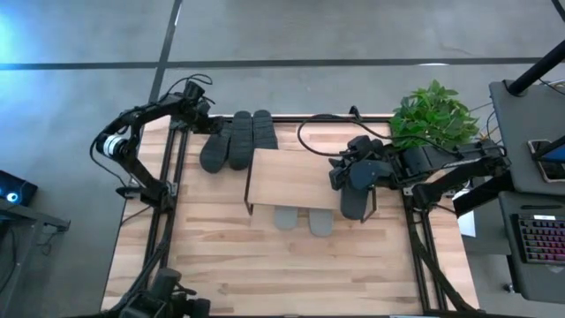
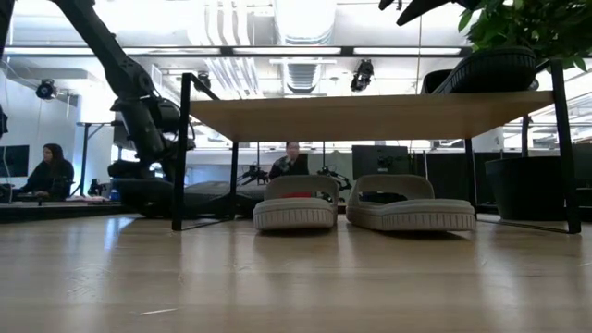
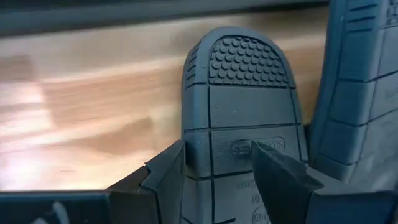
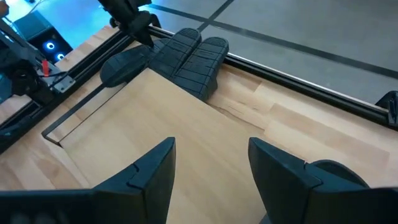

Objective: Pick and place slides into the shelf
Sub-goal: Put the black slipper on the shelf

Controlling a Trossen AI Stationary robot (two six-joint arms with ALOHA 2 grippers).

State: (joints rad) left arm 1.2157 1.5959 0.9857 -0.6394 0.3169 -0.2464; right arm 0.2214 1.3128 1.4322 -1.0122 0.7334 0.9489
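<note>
Left claw point(image 3: 217, 171) clamped on upturned dark slide point(image 3: 239, 99), upper left; lift clear of neighbours first. Right claw point(image 4: 208, 165) apart over shelf point(image 1: 291, 177).

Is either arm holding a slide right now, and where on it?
Left gripper grips a dark slide across its sole, sole up. Right gripper holds nothing.

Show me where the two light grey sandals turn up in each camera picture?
High view: light grey sandals poke out from the shelf front edge.
Low view: centre, sandals under the shelf board.
Left wrist view: absent.
Right wrist view: absent.
Shared landmark: the shelf.
</note>
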